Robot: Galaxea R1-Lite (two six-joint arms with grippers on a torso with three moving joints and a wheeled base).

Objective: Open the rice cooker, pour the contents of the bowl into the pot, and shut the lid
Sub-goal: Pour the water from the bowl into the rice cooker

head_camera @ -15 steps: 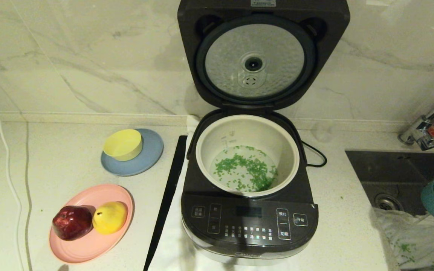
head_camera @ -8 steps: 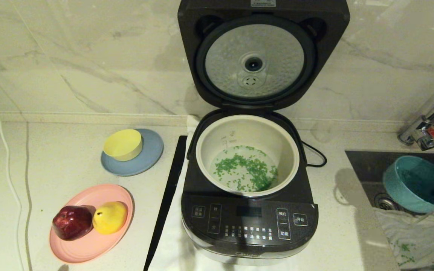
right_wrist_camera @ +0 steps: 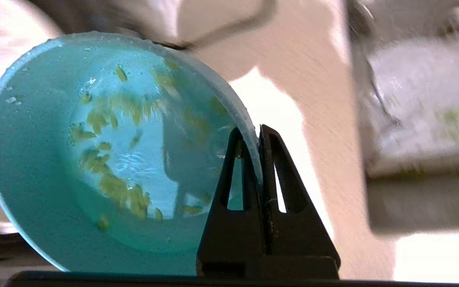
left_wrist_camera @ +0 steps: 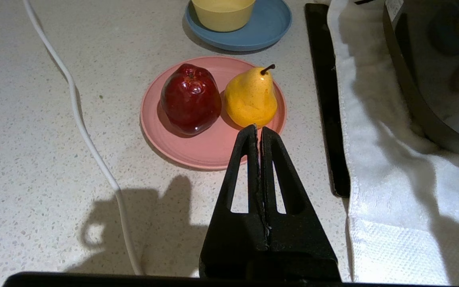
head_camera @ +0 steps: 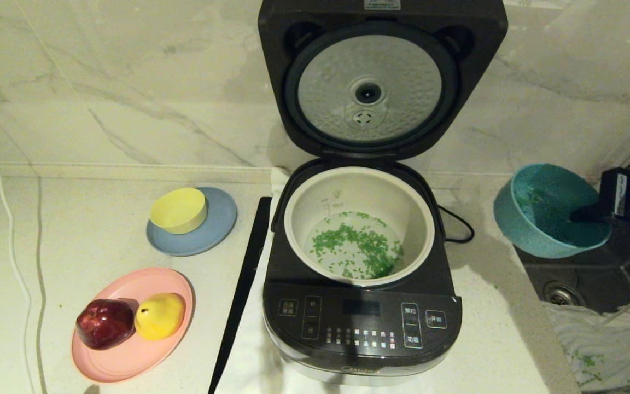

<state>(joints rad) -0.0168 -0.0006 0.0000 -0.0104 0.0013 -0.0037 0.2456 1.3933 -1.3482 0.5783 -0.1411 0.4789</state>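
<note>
Right now you're mid-carry: your right gripper [right_wrist_camera: 253, 137] pinches the rim of the teal bowl [head_camera: 550, 210], held tilted to the right of the rice cooker [head_camera: 361, 306]. Lid [head_camera: 369, 82] stands open; the pot [head_camera: 359, 224] already holds green bits in water. Some bits probably remain in the bowl. Next, swing over the pot and tip. Your left gripper [left_wrist_camera: 258, 133], fingers pressed together, hangs parked near the pink plate [left_wrist_camera: 213, 147]. Speckled counter [head_camera: 91, 230], marble wall [head_camera: 129, 82], sink [head_camera: 610, 273].
</note>
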